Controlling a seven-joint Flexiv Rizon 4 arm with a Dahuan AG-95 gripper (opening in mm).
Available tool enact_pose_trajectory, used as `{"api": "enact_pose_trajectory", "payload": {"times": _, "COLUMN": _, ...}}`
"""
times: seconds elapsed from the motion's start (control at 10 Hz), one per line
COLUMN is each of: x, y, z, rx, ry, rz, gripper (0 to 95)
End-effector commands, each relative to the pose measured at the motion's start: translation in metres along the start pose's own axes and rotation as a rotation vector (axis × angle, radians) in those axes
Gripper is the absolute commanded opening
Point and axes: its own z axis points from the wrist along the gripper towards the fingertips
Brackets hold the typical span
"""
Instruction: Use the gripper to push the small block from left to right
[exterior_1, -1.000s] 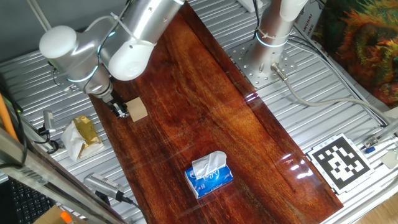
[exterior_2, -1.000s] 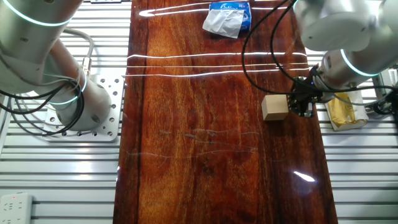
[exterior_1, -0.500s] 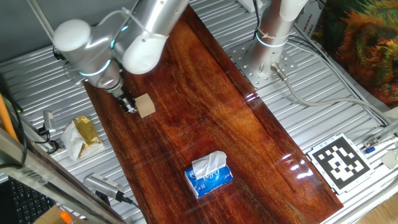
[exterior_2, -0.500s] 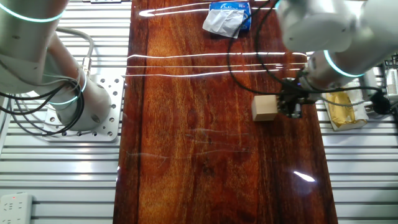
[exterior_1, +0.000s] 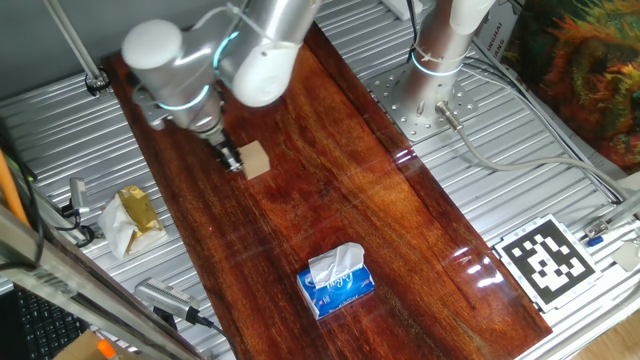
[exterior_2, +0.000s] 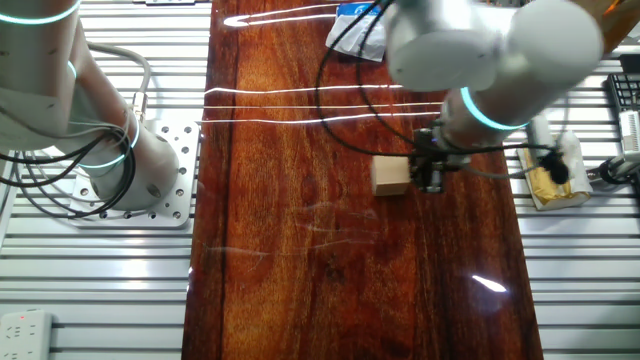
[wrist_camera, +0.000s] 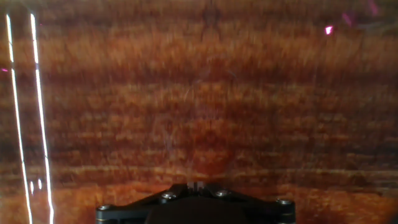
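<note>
The small block (exterior_1: 256, 160) is a light-tan wooden cube on the dark wooden table (exterior_1: 340, 200). My gripper (exterior_1: 232, 160), a narrow black tip, stands at table level right against the block's left side and is shut and empty. In the other fixed view the block (exterior_2: 390, 176) lies left of the gripper (exterior_2: 428, 172), and they touch. The hand view is blurred. It shows the gripper (wrist_camera: 196, 185) at the bottom edge with its pads together over bare wood, and the block is out of sight there.
A blue tissue pack (exterior_1: 337, 280) lies near the table's front and shows partly behind the arm in the other fixed view (exterior_2: 362, 25). A crumpled yellow-white wrapper (exterior_1: 132, 220) lies off the table's left edge. A white arm base (exterior_1: 440, 50) stands on the far side. A fiducial tag (exterior_1: 548, 260) lies at the right.
The gripper has moved to the right across the table, pushing the block ahead of it. The block has slid with it, further from the wrapper side.
</note>
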Motion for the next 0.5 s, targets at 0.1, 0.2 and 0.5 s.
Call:
{"api": "enact_pose_trajectory", "payload": {"times": 0.1, "x": 0.009, "y": 0.004, "z": 0.005, "rx": 0.003, "ry": -0.001, "rz": 0.005, "gripper": 0.0}}
{"api": "enact_pose_trajectory", "payload": {"times": 0.2, "x": 0.015, "y": 0.006, "z": 0.008, "rx": -0.001, "ry": 0.002, "rz": 0.007, "gripper": 0.0}}
{"api": "enact_pose_trajectory", "payload": {"times": 0.5, "x": 0.033, "y": 0.010, "z": 0.016, "rx": -0.002, "ry": 0.001, "rz": -0.001, "gripper": 0.0}}
